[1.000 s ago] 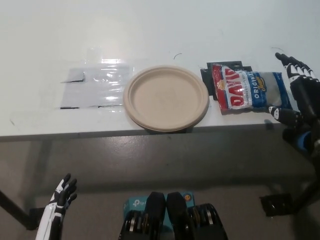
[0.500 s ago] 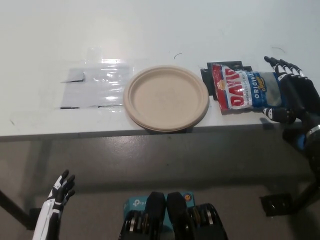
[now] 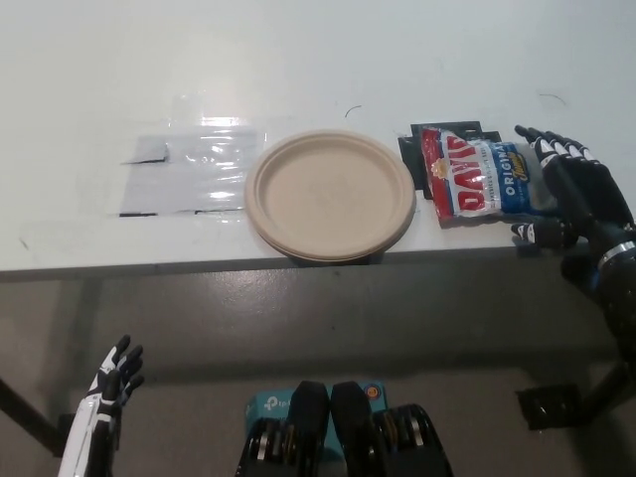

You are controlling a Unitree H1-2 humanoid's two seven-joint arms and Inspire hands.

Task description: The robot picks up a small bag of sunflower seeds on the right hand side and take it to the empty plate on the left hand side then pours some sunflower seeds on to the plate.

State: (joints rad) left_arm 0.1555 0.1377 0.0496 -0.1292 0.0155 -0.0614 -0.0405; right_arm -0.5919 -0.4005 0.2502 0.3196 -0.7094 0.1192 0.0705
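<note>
Right hand (image 3: 568, 194) at 3 o'clock, fingers spread over seed bag (image 3: 481, 186) end, not clamped | plate (image 3: 330, 194) empty at centre of tabletop (image 3: 298, 60) | left hand (image 3: 111, 376) at 7 o'clock, idle, fingers apart

There is only the one view, from the robot's head, looking steeply down and forward over the near edge of a white table (image 3: 298, 60). The tabletop fills the upper half of the frame, the floor (image 3: 298, 328) below its edge the lower half, from a moderate height.
</note>
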